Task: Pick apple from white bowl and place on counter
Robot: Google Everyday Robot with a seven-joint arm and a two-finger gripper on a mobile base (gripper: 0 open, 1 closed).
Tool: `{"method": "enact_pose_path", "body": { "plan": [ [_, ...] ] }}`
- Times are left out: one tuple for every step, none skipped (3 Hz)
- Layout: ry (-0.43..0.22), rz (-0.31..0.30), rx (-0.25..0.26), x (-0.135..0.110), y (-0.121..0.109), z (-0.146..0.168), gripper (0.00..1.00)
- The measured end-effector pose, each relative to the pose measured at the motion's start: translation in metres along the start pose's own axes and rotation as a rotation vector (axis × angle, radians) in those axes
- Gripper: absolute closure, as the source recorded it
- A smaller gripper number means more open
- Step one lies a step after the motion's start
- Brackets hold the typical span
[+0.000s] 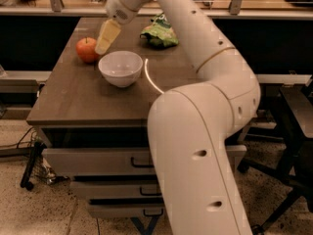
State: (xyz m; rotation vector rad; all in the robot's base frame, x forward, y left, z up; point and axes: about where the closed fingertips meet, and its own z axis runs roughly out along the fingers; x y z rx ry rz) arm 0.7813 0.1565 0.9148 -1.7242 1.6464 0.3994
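The apple [86,49] is red-orange and stands on the counter [88,99], just left of the white bowl [121,68]. The bowl is empty. My gripper [101,47] hangs from the long white arm, just right of the apple and above the bowl's far left rim. It is open and holds nothing. One pale yellow finger [107,35] shows, its tip close to the apple's right side.
A green snack bag [159,34] lies at the back of the counter, right of the gripper. A bright curved light mark [149,78] lies right of the bowl. Grey drawers [98,160] sit below the counter. My arm's big white link fills the right foreground.
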Motion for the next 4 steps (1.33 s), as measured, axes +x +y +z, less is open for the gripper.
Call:
{"method": "enact_pose_path", "body": {
  "plan": [
    [-0.078, 0.069, 0.158, 0.020, -0.038, -0.081, 0.00],
    [-0.092, 0.141, 0.366, 0.050, -0.075, -0.162, 0.00],
    [-0.084, 0.207, 0.580, 0.085, -0.095, -0.251, 0.00],
    [-0.094, 0.206, 0.609, 0.087, -0.099, -0.255, 0.00]
  ]
}}
